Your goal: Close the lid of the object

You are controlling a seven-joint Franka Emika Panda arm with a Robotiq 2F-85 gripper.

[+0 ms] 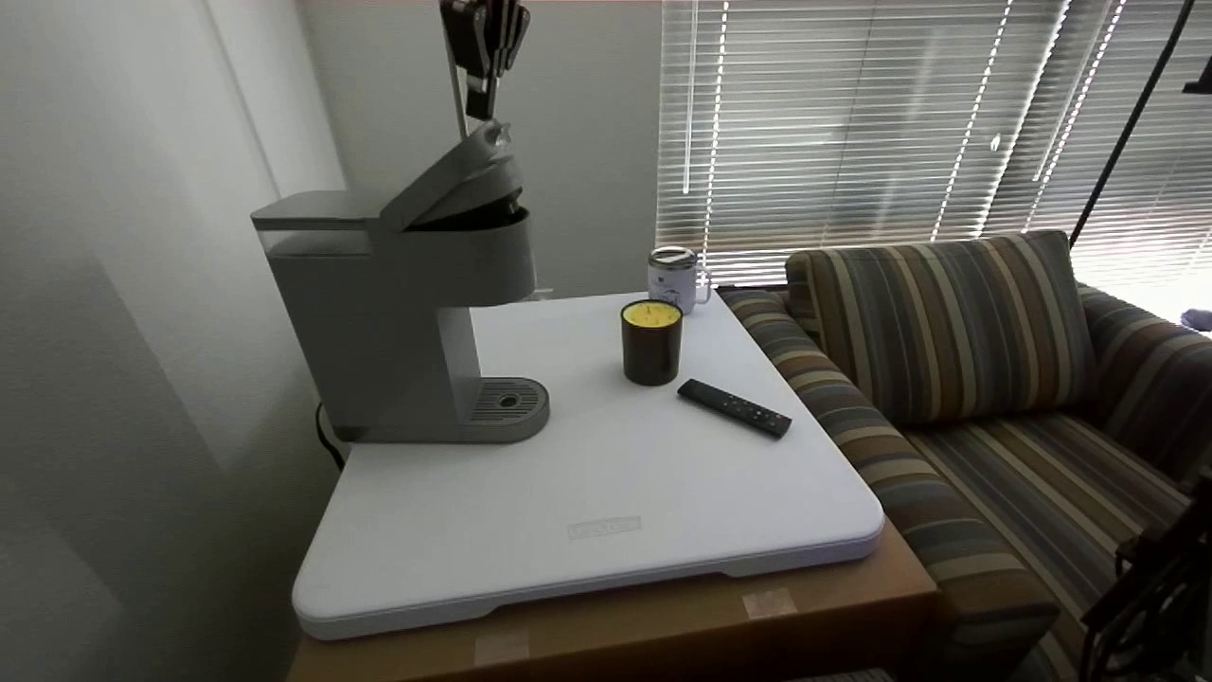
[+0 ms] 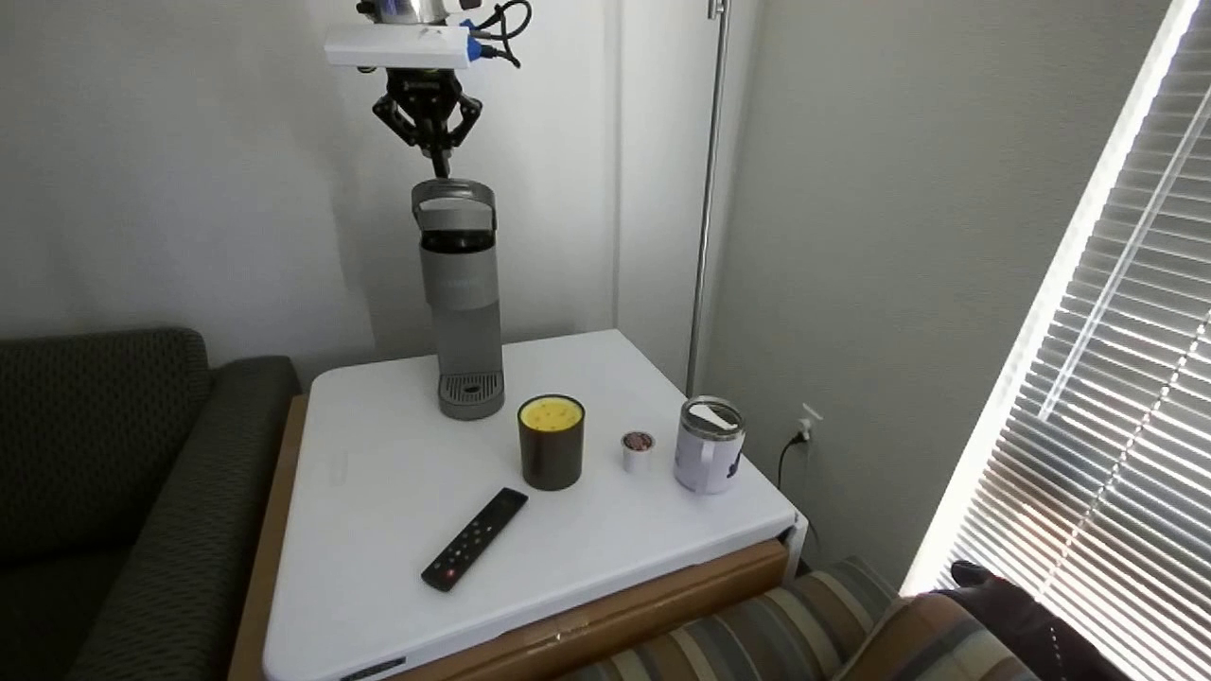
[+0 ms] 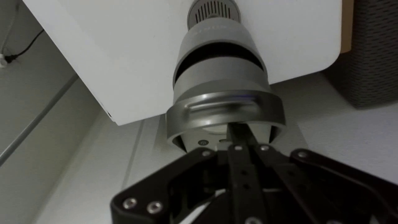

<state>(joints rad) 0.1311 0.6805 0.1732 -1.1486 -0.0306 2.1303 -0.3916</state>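
Currently, in an exterior view, the lid is slanting lengthwise toward upper right; the end effector, pressed together, is hanging above, contact unclear.

In an exterior view I stand well apart from the jaws, side-on to the machine below them, looking down over the table toward the blinds. In an exterior view I peer down across the table at the jaws, also well apart, the wall behind them. Both show machine, candle, mug and remote. The wrist view looks from just above the jaws, close along them, down onto the lid and tray, which both exterior views share.
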